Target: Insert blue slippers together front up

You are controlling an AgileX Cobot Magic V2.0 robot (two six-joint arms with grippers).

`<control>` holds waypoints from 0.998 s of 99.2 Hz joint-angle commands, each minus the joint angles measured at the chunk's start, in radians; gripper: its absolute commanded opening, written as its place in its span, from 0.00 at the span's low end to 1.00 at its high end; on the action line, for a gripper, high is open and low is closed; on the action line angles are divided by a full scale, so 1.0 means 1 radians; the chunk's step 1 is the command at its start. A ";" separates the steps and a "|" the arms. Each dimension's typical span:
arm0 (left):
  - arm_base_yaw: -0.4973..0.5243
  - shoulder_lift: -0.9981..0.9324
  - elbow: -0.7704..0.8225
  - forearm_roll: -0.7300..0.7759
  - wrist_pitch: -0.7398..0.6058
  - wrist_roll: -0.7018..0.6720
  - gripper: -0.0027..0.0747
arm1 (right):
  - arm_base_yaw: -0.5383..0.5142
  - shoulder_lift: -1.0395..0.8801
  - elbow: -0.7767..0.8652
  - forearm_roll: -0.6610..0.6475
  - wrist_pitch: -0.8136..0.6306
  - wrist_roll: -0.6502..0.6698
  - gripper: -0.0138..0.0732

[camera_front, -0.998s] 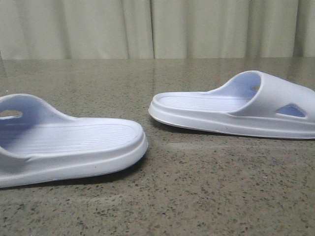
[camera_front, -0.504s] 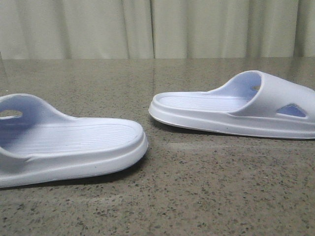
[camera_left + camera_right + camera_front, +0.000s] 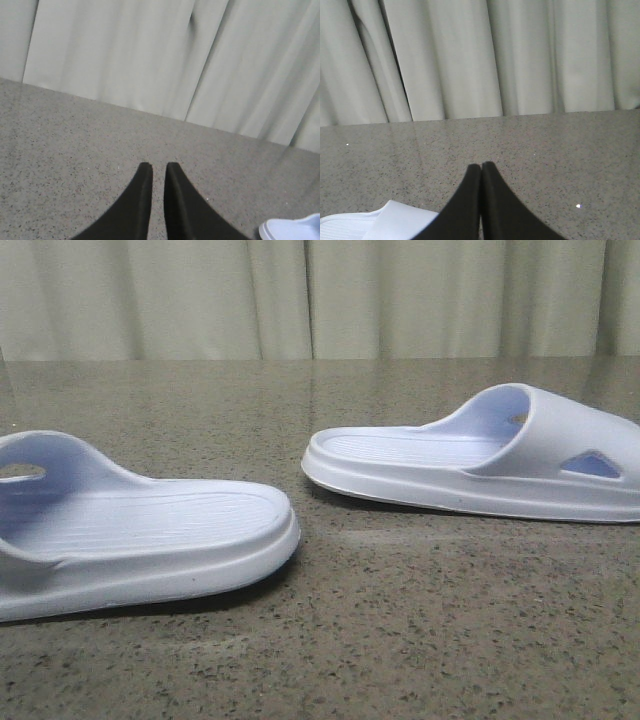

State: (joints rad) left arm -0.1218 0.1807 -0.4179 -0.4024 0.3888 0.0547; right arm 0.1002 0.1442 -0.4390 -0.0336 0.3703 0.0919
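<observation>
Your left gripper (image 3: 159, 167) hangs above the speckled grey stone table (image 3: 400, 630) with its two black tapered fingers nearly together, a thin gap between the tips, nothing held. Your right gripper (image 3: 481, 166) has its black fingers pressed tip to tip, also empty. You can see both pale blue-white moulded foam slippers lying sole-down and well apart in the front view: the left slipper (image 3: 130, 530) nearer the camera with its ribbed footbed facing up, and the right slipper (image 3: 480, 460) further back, its wide strap and triangular side cut-out showing. An edge of a slipper shows in each wrist view, close to your fingers. Pale pleated curtains (image 3: 320, 295) hang behind the table.
</observation>
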 commanded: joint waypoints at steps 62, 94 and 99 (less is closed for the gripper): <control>-0.007 0.095 -0.099 -0.117 0.073 -0.009 0.82 | 0.000 0.093 -0.075 0.055 -0.041 -0.003 0.50; -0.007 0.095 -0.031 -0.049 0.053 -0.263 0.87 | 0.000 0.093 -0.075 0.064 -0.048 -0.003 0.53; -0.007 0.095 -0.002 -0.027 0.036 -0.330 0.87 | 0.000 0.093 -0.075 0.066 -0.048 -0.003 0.53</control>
State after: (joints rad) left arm -0.1218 0.2573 -0.4310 -0.4535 0.5255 -0.1485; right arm 0.1002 0.2181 -0.4788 0.0264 0.4072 0.0919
